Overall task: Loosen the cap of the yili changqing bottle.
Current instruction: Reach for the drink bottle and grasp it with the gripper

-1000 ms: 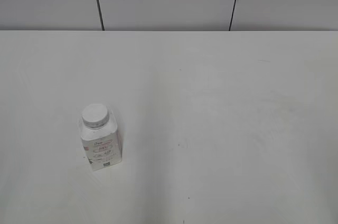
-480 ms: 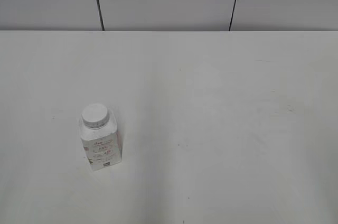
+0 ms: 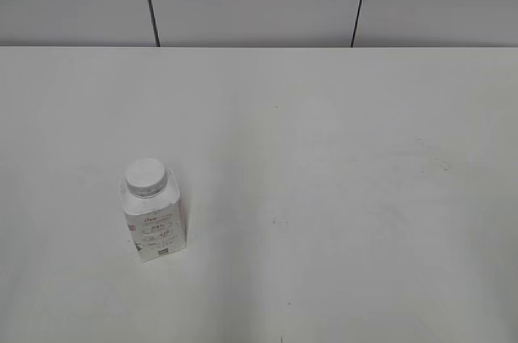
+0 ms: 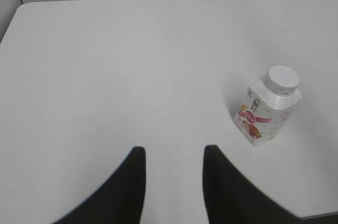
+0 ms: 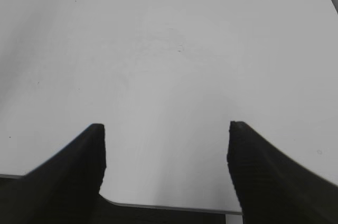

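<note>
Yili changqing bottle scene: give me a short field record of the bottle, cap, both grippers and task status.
bottle: yili changqing bottle upright on the white table, left of centre in the exterior view
cap: white cap on the neck
left gripper: left gripper open, empty, short of the bottle
right gripper: right gripper wide open, empty, over bare table
task status: not started; nothing touches the bottle

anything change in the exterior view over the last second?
Nothing visibly changed. The bottle stands upright in the same spot on the table, cap still on. No arm has entered the exterior view. Nothing was grasped or released: both wrist views show open jaws holding nothing.
</note>
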